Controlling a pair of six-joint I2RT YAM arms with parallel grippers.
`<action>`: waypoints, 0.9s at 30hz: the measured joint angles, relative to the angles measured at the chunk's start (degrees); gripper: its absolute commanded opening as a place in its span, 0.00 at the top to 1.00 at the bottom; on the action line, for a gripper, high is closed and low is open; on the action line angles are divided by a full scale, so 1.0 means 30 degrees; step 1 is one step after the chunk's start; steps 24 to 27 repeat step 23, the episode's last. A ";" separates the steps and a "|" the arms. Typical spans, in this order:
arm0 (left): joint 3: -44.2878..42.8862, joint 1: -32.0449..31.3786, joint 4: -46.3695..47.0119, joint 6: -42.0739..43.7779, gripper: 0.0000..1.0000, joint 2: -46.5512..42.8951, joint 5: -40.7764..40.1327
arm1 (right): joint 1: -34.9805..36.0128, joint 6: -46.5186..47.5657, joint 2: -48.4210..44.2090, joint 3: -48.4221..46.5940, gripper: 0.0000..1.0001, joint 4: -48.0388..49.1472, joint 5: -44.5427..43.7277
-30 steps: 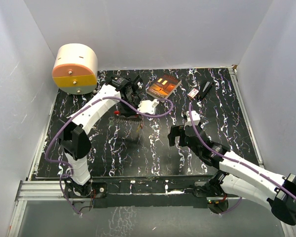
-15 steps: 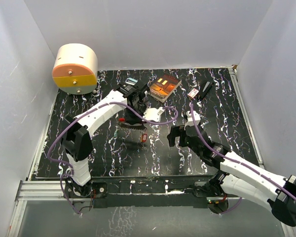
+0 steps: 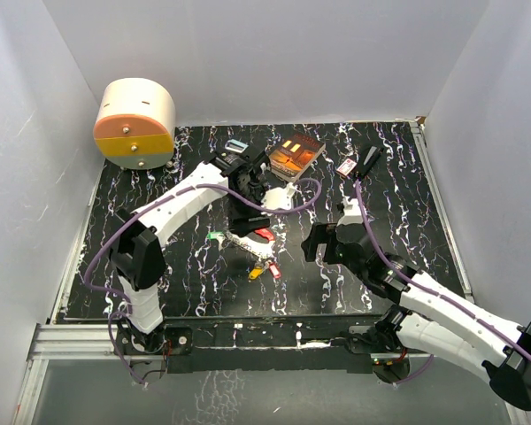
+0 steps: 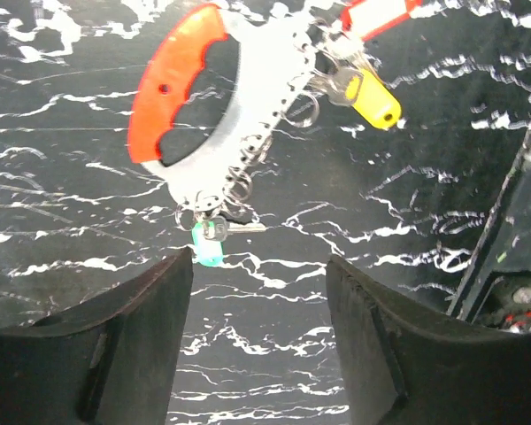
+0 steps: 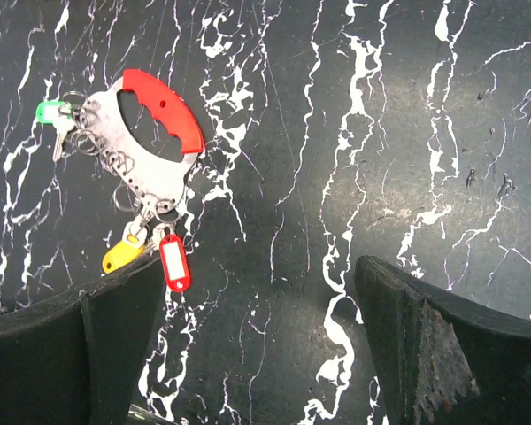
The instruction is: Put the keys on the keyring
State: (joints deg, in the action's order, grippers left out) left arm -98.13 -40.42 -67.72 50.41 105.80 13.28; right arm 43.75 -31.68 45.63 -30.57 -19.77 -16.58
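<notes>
The keyring (image 3: 250, 237) lies flat on the black marbled mat. It is a metal plate with small rings and a red handle (image 4: 173, 84). On it hang keys with a green head (image 4: 209, 246), a yellow head (image 4: 374, 99) and a red tag (image 5: 174, 263). My left gripper (image 4: 259, 292) hovers just above it, open, with nothing between its fingers (image 4: 133, 341); the green key sits by the left fingertip. My right gripper (image 5: 257, 310) stands wide open to the right of the keyring (image 5: 159, 115), over bare mat.
A round beige and orange drawer box (image 3: 134, 122) stands at the back left. A book (image 3: 294, 155), a small teal box (image 3: 237, 144), a small red-and-white box (image 3: 346, 167) and a black object (image 3: 369, 160) lie along the back. White walls close three sides.
My left gripper carried the keyring from the back towards the middle, then opened and let it go. The keyring now lies spread on the mat. The right arm has barely shifted.
</notes>
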 measured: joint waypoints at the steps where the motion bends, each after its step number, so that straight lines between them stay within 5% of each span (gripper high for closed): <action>1: 0.0007 0.0000 0.0342 -0.0393 0.32 -0.0102 -0.0087 | 0.0000 -0.0270 0.0007 -0.0044 0.02 -0.0087 -0.0131; 6: 0.1676 0.0073 0.3745 -0.2565 0.03 -0.2463 -0.1749 | 0.0000 -0.1479 0.0109 -0.0240 0.01 -0.0787 -0.0692; 16: 0.4473 0.4131 0.9209 -0.6914 0.03 -0.8590 -0.2922 | 0.0000 -0.2994 -0.0758 -0.0962 0.02 -0.1880 -0.1851; 27: 0.6805 0.5472 0.9581 -0.8488 0.03 -1.0178 -0.1763 | 0.0000 -0.2958 -0.0481 -0.1319 0.02 -0.2069 -0.2033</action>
